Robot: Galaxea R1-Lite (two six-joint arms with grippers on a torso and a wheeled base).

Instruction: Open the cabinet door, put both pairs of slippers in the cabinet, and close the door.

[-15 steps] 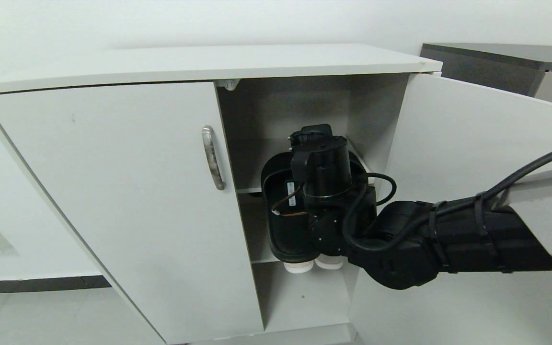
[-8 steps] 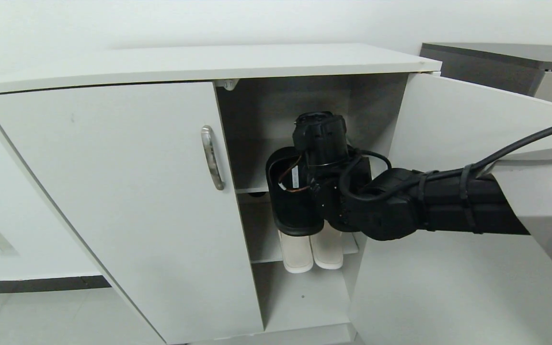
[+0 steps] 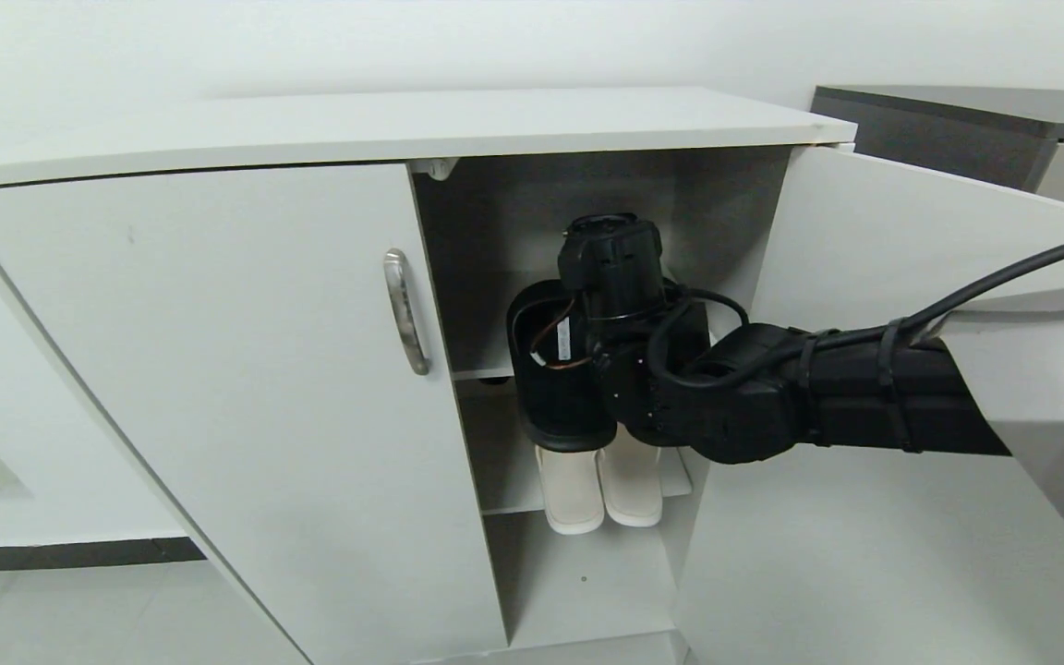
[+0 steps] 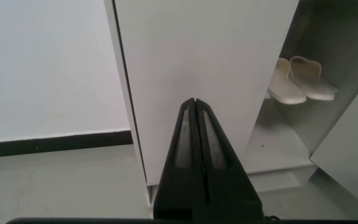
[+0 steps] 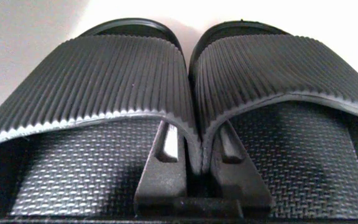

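Inside the cabinet [image 3: 403,120], right claw [image 5: 197,163] clamps black slippers [image 3: 546,406], seemingly above white slippers [image 3: 598,489].

The black slippers [image 5: 123,81] gripped in the black right hand [image 5: 196,149] are showing ribbed straps and diamond-textured footbeds. The cream slippers [image 3: 598,485] below that hand are showing plain. The cabinet [image 3: 218,369] is presenting white, its handle [image 3: 405,311] silver.
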